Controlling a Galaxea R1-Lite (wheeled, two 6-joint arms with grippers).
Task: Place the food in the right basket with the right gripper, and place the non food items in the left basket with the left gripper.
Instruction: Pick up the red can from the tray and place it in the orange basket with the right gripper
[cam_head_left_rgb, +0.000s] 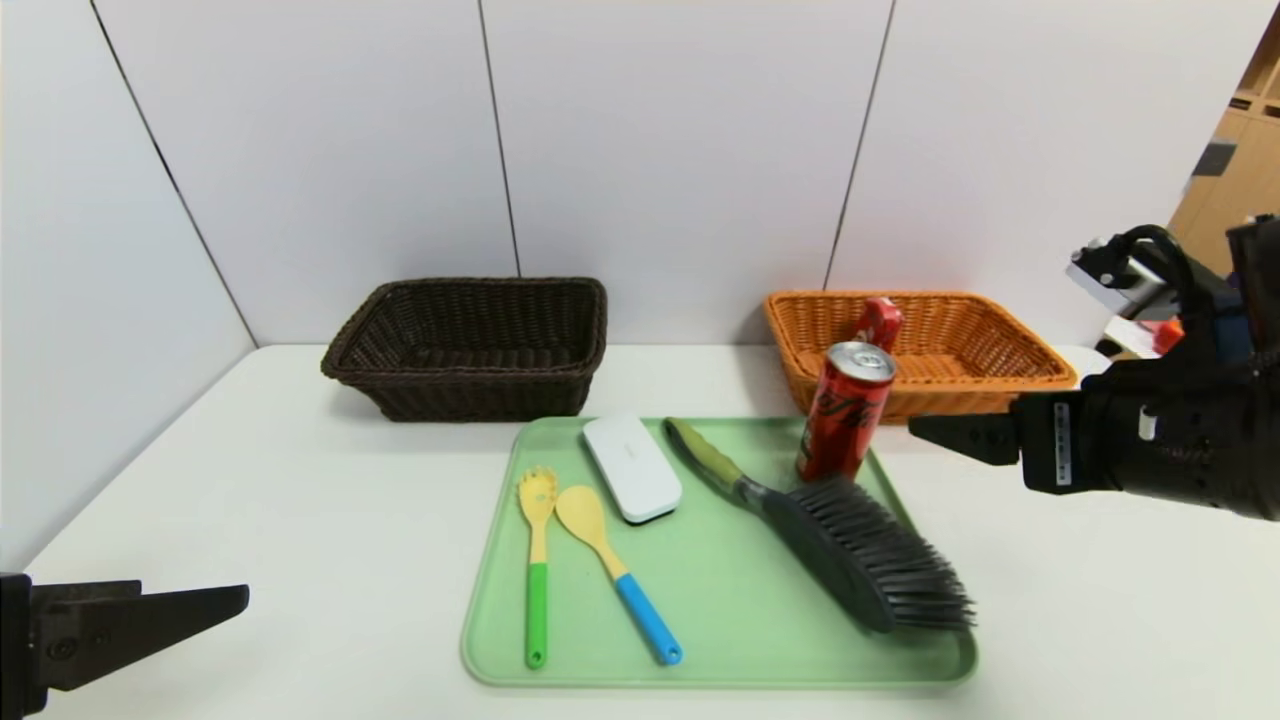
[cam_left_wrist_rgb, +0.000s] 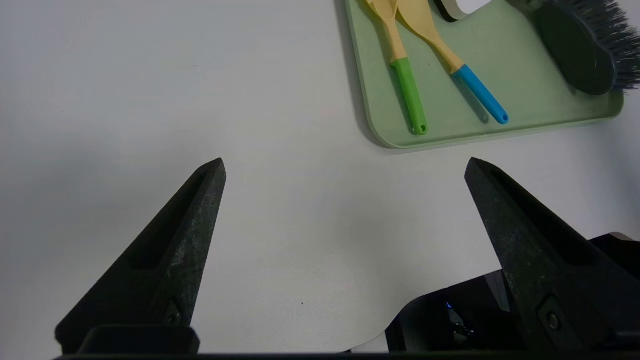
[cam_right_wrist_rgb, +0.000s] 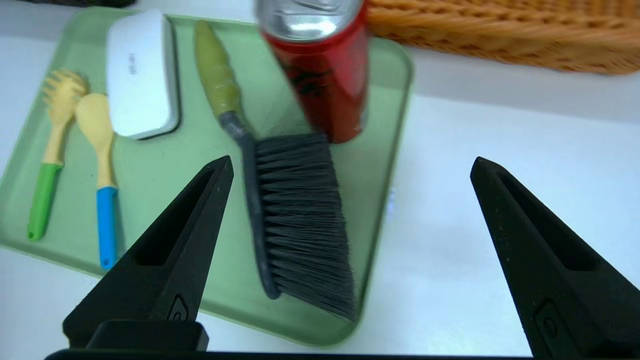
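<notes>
The snack packet (cam_head_left_rgb: 878, 322) is half hidden behind the soda can (cam_head_left_rgb: 845, 410) — its print is unreadable. The left gripper (cam_head_left_rgb: 140, 620) is cut off at the head view's edge.

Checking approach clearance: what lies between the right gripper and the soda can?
Nothing: in the head view, only bare table and the tray's edge separate the open right gripper from the soda can.

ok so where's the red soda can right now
In the head view the red soda can stands upright at the green tray's far right corner, just before the orange basket, beside the brush.
</notes>
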